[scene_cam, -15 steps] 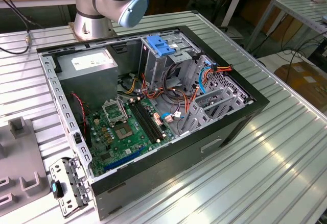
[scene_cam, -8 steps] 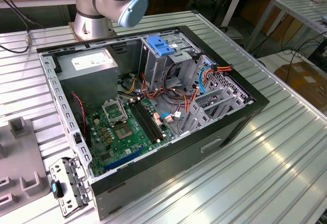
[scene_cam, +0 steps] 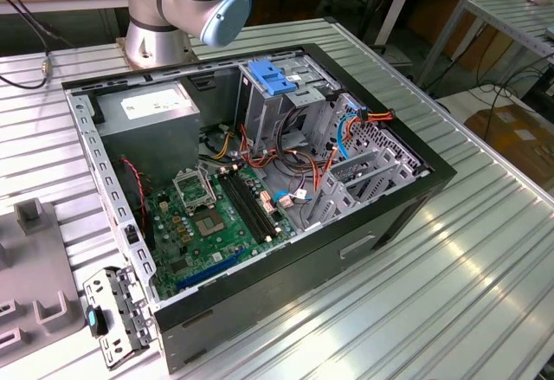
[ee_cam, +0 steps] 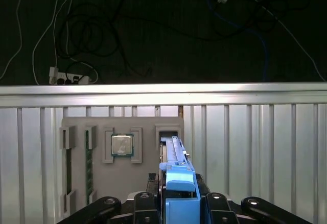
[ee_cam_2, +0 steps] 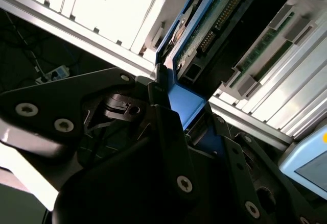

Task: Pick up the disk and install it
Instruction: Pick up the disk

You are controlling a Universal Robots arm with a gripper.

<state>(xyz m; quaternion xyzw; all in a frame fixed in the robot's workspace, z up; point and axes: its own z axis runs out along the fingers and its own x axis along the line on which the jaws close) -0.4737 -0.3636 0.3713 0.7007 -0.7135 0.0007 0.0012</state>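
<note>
Over ribbed metal table (ee_cam: 255, 147), gripper (ee_cam: 179, 207) clamps upright disk (ee_cam: 176, 157) at grey tray (ee_cam: 145, 124).

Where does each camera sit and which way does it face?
Exterior view: off the arm, looking down into the open black computer case; silver arm base shows.
First wrist view: on the wrist, facing the grey parts tray past the gripper.
Second wrist view: on the wrist, close behind the gripper.
Both wrist views: gripper shut on blue-railed dark disk.
</note>
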